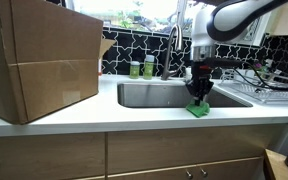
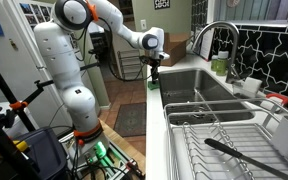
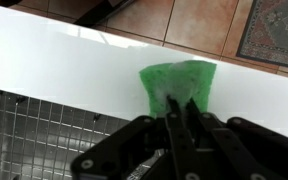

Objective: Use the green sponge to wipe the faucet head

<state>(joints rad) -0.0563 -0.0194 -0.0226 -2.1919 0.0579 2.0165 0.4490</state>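
The green sponge (image 1: 199,109) is on the front counter strip before the sink and also shows in an exterior view (image 2: 153,83). In the wrist view it (image 3: 180,78) lies on the white counter, pinched narrower at the fingertips. My gripper (image 3: 180,108) points straight down with its fingers close together on the sponge's near edge; it shows in both exterior views (image 1: 199,97) (image 2: 154,74). The arched steel faucet rises behind the sink, and the faucet head (image 2: 192,49) curves down over the basin, well away from the gripper.
A large cardboard box (image 1: 39,60) stands on the counter beside the sink basin (image 1: 159,96). Two green-labelled bottles (image 1: 141,68) stand at the back wall. A wire dish rack (image 2: 224,140) with utensils lies on the basin's other side.
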